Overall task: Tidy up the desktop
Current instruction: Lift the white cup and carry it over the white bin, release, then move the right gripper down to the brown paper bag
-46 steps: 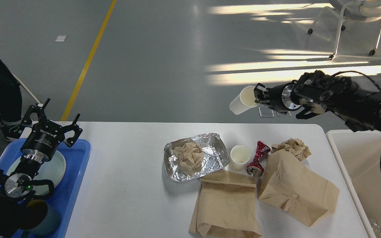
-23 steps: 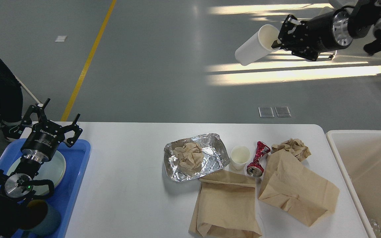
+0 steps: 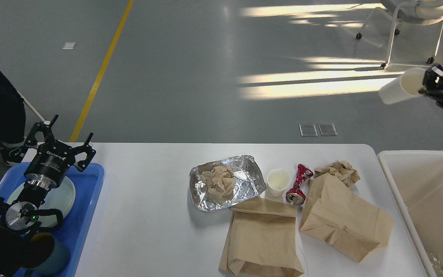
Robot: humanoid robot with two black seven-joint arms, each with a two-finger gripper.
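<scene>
While lifted, right tool (image 3: 426, 85) gripping cup (image 3: 397, 89)

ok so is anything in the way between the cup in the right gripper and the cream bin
Nothing visible. The right gripper holds the white paper cup in the air, above and beyond the far rim of the cream bin. Only open floor shows between them, and the part of the bin in view looks mostly bare.

Desk (image 3: 148, 215) white. Tray (image 3: 87, 215) far left, blue; plate (image 3: 62, 194) pale green-white. Foil dish (image 3: 244, 184) silver. Can (image 3: 297, 184) red, white marks. Two bags (image 3: 262, 238) (image 3: 344, 221) brown. Bin (image 3: 425, 192) right, cream. Both cups (image 3: 278, 181) (image 3: 400, 85) white. Hands (image 3: 65, 144) (image 3: 427, 82) black.
</scene>
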